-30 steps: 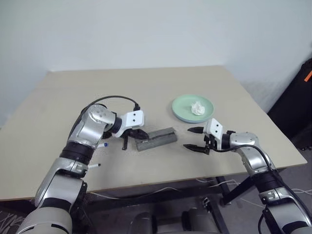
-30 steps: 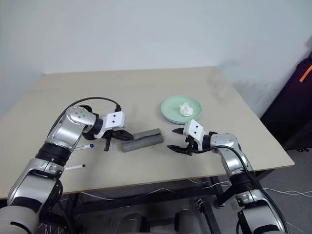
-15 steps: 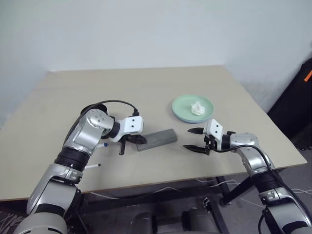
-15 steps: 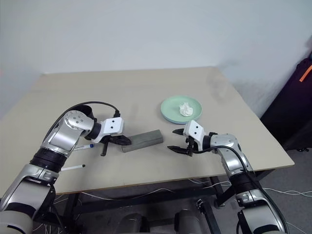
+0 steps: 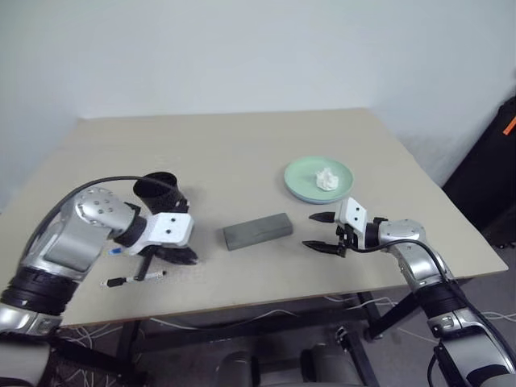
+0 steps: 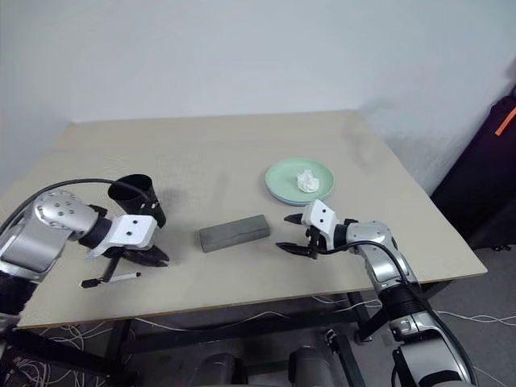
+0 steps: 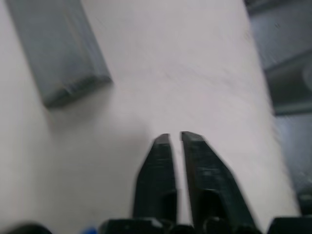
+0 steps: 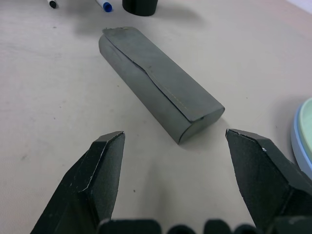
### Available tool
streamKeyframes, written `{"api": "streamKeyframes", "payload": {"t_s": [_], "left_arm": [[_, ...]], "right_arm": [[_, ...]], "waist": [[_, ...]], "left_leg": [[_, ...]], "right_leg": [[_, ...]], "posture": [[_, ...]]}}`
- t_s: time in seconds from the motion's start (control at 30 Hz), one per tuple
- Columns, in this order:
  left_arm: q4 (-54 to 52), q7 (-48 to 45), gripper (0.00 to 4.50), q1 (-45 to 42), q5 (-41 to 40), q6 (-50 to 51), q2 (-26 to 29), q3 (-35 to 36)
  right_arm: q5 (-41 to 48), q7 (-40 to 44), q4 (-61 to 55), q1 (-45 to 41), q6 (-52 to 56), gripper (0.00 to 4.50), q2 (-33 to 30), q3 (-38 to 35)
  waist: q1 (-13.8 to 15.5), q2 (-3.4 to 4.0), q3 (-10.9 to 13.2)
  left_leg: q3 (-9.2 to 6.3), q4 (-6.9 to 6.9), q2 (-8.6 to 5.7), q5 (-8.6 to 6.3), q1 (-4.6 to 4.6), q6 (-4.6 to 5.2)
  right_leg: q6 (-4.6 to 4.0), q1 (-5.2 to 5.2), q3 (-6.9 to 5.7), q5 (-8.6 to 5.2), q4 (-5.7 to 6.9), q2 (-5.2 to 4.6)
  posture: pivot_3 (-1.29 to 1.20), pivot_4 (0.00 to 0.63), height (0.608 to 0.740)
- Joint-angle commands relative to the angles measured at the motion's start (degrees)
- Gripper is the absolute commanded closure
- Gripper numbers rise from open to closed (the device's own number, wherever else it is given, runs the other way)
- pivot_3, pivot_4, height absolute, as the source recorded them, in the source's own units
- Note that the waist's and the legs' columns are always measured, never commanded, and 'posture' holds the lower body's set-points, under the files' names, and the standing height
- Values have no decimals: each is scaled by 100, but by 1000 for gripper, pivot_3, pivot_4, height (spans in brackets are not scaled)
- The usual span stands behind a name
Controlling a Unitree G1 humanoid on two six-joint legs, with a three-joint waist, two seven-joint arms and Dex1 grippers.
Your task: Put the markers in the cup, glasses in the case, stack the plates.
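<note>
Plain pale wall, beige table (image 5: 266, 145) filling most of the frame. The case (image 5: 257, 230) lies shut at frame centre, flat on the surface, nothing touching it. We see no glasses loose on the table, so our read is they're inside it, though we can't confirm that through the lid.

Plates: the mint green plate (image 5: 308, 179) sits on top of the light blue plate (image 8: 298, 146), right of centre. Only a blue edge shows under it, so the stack looks done. A small white wad (image 5: 326, 179) rests on the top plate.

What's left is the markers. The black marker (image 5: 134, 279) lies at lower left near the table's front edge. The blue-capped marker (image 8: 103, 5) lies just beside the cup (image 5: 158, 193), which stands upright at left.

Our left gripper (image 5: 171, 254) hangs nose-down over the table between the cup and the black marker, fingers barely parted, holding nothing. Looks positioned for a marker pick, and the jaws likely need to be wider first.

Our right gripper (image 5: 324, 233) hovers right of the case, pointing at its end, jaws wide and empty. Probably parked.
</note>
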Motion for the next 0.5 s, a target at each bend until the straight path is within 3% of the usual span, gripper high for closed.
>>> {"api": "streamKeyframes", "payload": {"t_s": [0.03,0.23,0.5], "left_arm": [[-141,-186,2973,49,-193,-25,275,252],[433,-268,961,-18,75,-466,651,78],[1321,-268,961,-223,608,-1110,768,-350]], "right_arm": [[41,36,-56,-174,-82,908,-20,-59],[26,32,-30,-181,-92,908,21,-30],[19,11,-1,-214,-91,908,48,-27]], "waist": [[-3,0,0],[-4,2,1],[-3,1,1]], "left_leg": [[1,0,0,0,-1,0],[4,-7,0,0,2,-1],[9,-6,0,0,0,-1]], "right_leg": [[0,0,0,0,0,0],[0,-5,-2,0,1,5],[0,-6,-3,0,0,2]], "posture": [[0,0,740],[0,0,740],[0,0,740]]}}
